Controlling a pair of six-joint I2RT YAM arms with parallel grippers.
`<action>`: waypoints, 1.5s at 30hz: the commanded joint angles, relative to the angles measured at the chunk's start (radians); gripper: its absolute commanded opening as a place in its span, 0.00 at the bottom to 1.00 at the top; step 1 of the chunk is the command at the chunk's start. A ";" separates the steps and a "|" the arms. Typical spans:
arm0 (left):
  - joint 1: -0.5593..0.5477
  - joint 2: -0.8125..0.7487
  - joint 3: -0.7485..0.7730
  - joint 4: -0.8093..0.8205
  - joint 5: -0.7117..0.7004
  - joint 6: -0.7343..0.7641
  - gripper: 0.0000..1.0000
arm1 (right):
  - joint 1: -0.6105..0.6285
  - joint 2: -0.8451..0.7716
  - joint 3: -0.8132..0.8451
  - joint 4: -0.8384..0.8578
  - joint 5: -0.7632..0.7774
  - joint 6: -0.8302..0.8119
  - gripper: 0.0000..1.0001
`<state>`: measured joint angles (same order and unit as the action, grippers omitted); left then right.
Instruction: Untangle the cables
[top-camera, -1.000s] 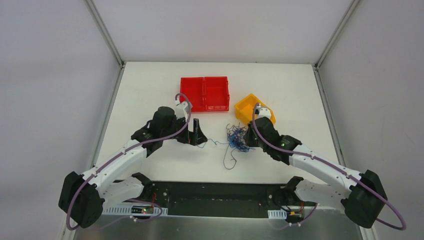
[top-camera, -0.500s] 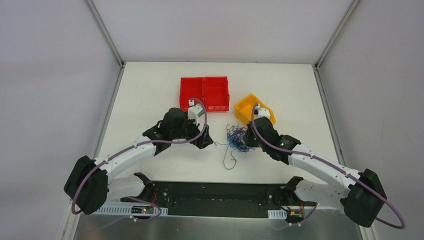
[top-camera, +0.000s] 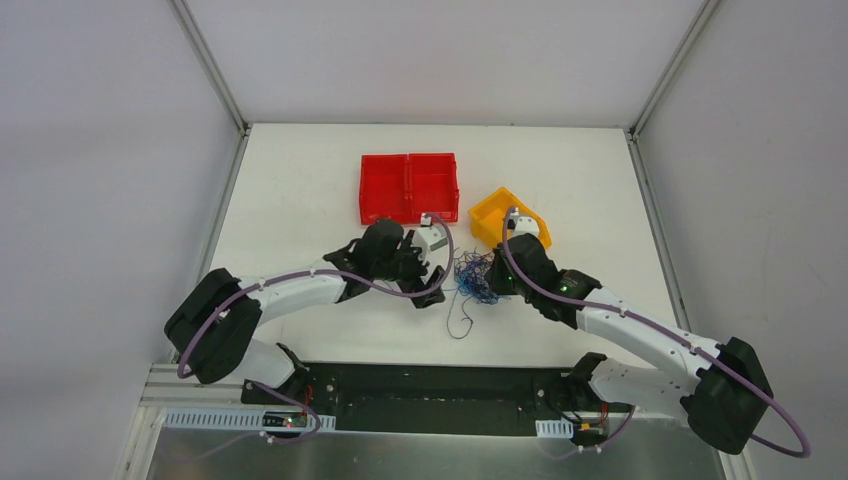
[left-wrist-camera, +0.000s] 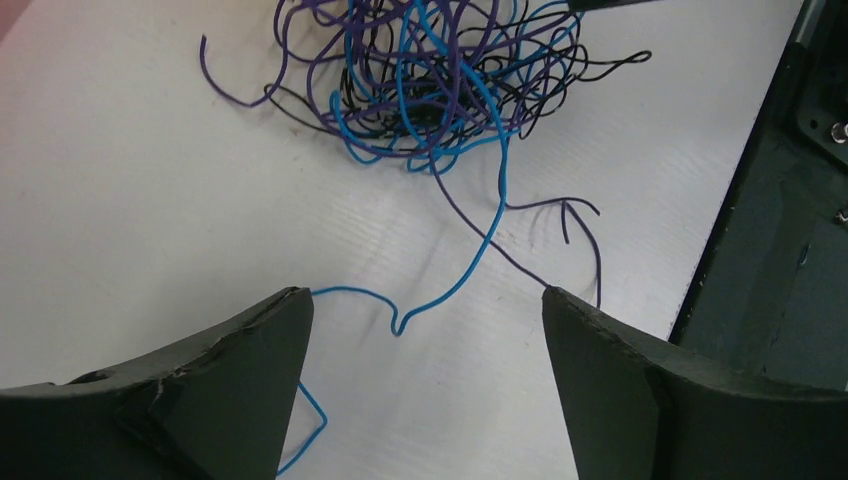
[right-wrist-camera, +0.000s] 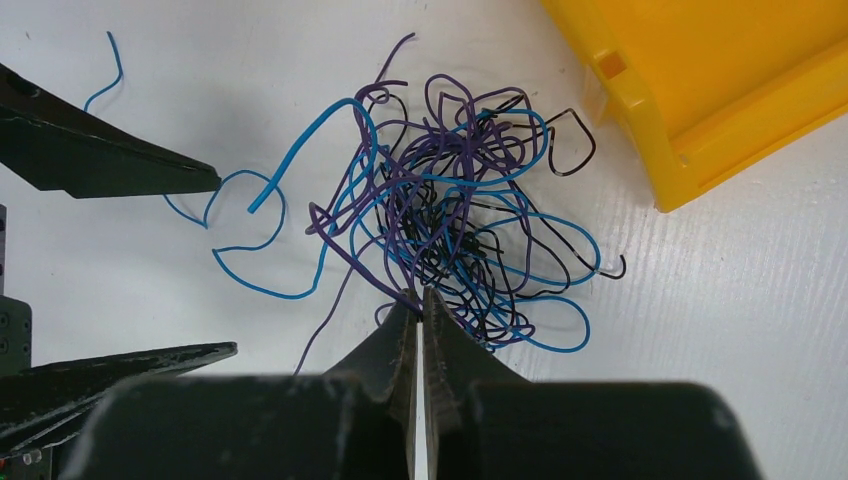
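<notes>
The cables (top-camera: 474, 278) lie in one tangled clump of thin blue, purple and black wires on the white table, seen close in the left wrist view (left-wrist-camera: 440, 90) and the right wrist view (right-wrist-camera: 460, 220). My left gripper (left-wrist-camera: 425, 300) is open just left of the clump (top-camera: 432, 288). A loose blue wire (left-wrist-camera: 470, 260) trails from the clump and runs between its fingers to the left fingertip (left-wrist-camera: 285, 320). My right gripper (right-wrist-camera: 420, 300) is shut on wires at the near edge of the clump, a purple strand at its tips; it sits at the clump's right side (top-camera: 497, 277).
A red two-compartment bin (top-camera: 410, 187) stands behind the left arm. A yellow bin (top-camera: 505, 216) sits just behind the right gripper, its corner near the clump (right-wrist-camera: 720, 90). A dark strand (top-camera: 458, 322) trails toward the black base plate (top-camera: 440, 385).
My left arm has swung right, from about a hand's width left of the clump to right beside it. The right gripper and the clump have stayed in place.
</notes>
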<state>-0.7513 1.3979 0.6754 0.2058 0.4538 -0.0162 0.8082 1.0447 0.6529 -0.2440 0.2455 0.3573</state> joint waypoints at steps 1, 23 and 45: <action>-0.048 0.052 0.084 0.047 -0.041 0.096 0.83 | -0.004 0.003 0.052 -0.003 -0.009 -0.009 0.00; -0.014 -0.245 -0.159 0.147 -0.378 -0.180 0.00 | -0.011 0.027 0.047 -0.063 0.114 0.050 0.00; 0.073 -0.642 -0.174 -0.329 -0.896 -0.562 0.01 | -0.028 0.020 0.056 -0.053 0.034 0.052 0.39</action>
<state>-0.6853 0.7216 0.3851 -0.1135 -0.4976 -0.5938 0.7830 1.0691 0.6640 -0.3256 0.3401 0.4294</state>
